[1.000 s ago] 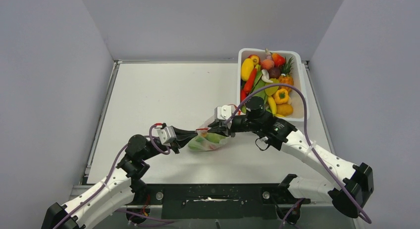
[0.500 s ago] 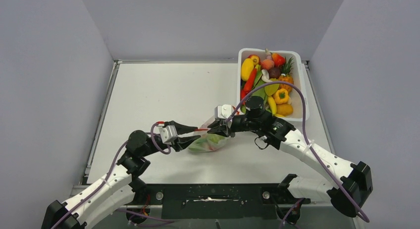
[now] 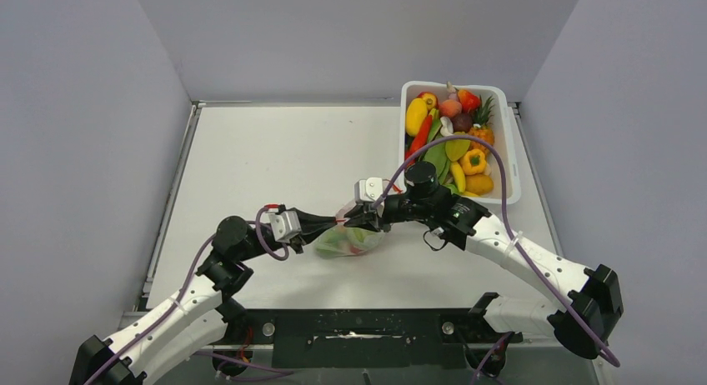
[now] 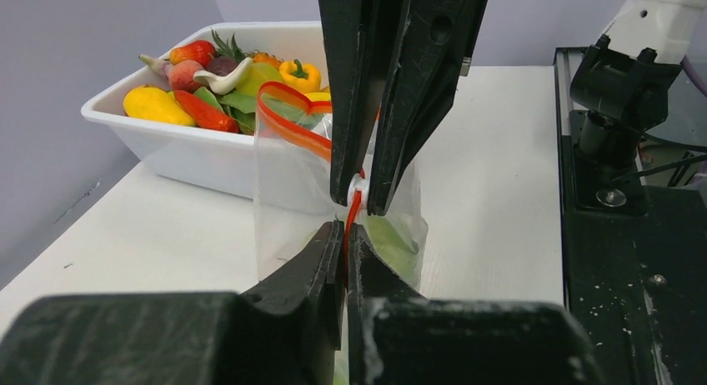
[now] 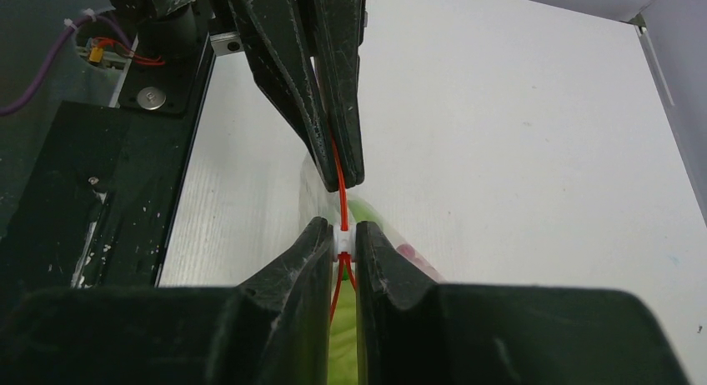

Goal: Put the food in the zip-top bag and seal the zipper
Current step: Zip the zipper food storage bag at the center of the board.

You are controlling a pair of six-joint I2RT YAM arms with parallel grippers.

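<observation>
Two black two-finger grippers meet at the centre of the overhead view, just above the arm bases at the bottom edge.

Left gripper [image 3: 333, 226]: fingers clenched on the thin red-orange zipper strip [image 4: 288, 122] of the clear crinkly plastic zip-top bag [image 3: 350, 245].

Right gripper [image 3: 357, 221]: fingers pinched on the small white slider [image 5: 343, 239] that rides on that strip.

Both sets of fingertips stand tip to tip, close together, with a short straight run of strip between them.

In the left wrist view, the strip past the right gripper spreads into an open loop, so that part of the mouth is unsealed.

The bag hangs from the gripped edge, and its lower part is above the white table [image 3: 275, 160]. Green toy food pieces [image 3: 340, 242] lie inside it.

Farther back, at the upper right of the overhead view, a white rectangular plastic tub [image 3: 511, 152] stands apart from the bag. It holds glossy yellow, orange, green and red toy fruits and vegetables [image 3: 472, 160], including a long red chili [image 3: 421, 135].
</observation>
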